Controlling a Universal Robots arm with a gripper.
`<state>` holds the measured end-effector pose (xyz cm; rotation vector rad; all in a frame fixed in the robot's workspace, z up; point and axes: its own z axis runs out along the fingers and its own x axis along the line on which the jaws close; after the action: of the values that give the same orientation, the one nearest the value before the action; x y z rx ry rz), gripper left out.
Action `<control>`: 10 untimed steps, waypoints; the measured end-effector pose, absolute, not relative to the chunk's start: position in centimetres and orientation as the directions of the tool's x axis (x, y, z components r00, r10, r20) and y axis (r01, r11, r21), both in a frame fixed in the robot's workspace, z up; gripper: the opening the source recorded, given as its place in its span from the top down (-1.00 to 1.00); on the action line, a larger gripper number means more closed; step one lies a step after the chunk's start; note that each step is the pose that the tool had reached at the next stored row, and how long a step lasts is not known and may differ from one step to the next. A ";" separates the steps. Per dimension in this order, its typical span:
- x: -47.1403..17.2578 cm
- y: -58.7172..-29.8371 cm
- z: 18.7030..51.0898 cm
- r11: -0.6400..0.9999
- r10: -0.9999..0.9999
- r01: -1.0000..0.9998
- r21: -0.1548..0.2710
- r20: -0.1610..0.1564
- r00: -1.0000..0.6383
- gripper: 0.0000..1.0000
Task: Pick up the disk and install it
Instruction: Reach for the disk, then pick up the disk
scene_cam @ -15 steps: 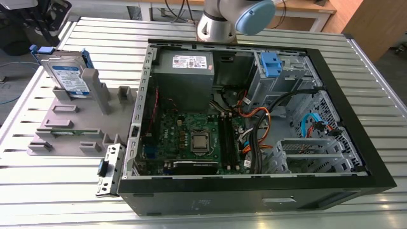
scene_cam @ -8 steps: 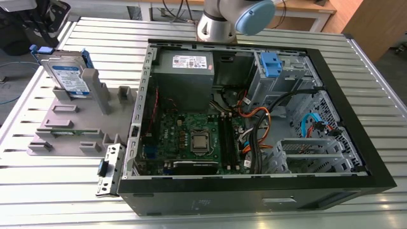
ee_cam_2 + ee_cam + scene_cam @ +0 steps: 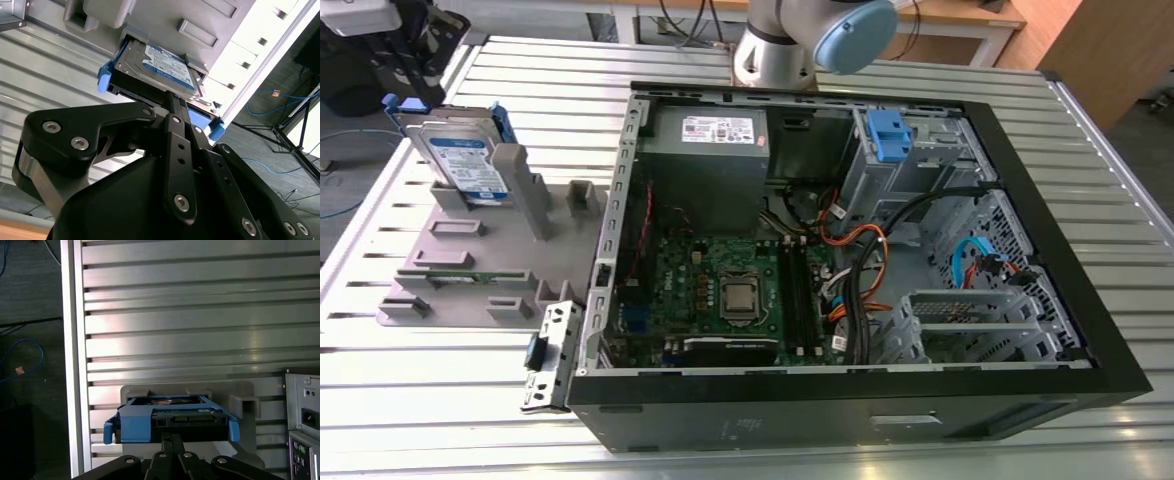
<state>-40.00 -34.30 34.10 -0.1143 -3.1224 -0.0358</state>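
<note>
The disk (image 3: 160,67) stands on edge in a slot of a grey plastic holder (image 3: 480,262), outside the computer, with its blue-and-white label showing and a blue frame around its edges. The gripper (image 3: 173,98) is above it with its two black fingers (image 3: 170,120) drawn close together, gripping nothing. In both wrist views their tips line up with the middle of the disk's nearest edge. Whether they touch that edge cannot be told.

In the first wrist view the gripper (image 3: 172,438) sits centred between the two blue ends of the frame, and the disk (image 3: 172,414) lies square across it.

In the exterior view the disk (image 3: 464,162) is at the far left end of the holder, leaning slightly. The holder lies flat on a ribbed metal table (image 3: 440,385), just beside the open computer case (image 3: 854,405) on the exterior view's left. Inside the case are the green circuit board (image 3: 720,290), a grey power box (image 3: 707,150) with a white sticker, and a metal bay with a blue latch (image 3: 886,135). The arm (image 3: 781,50) rises behind the case.
</note>
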 end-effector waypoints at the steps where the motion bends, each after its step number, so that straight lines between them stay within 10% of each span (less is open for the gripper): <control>1: -40.0 -34.3 34.1 0.997 0.073 0.073 0.022 0.018 -0.997 0.79; 10: -39.9 -34.3 34.0 0.997 0.072 0.072 0.022 0.018 -0.997 0.79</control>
<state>-39.93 -34.31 34.05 -0.1123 -3.1226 -0.0360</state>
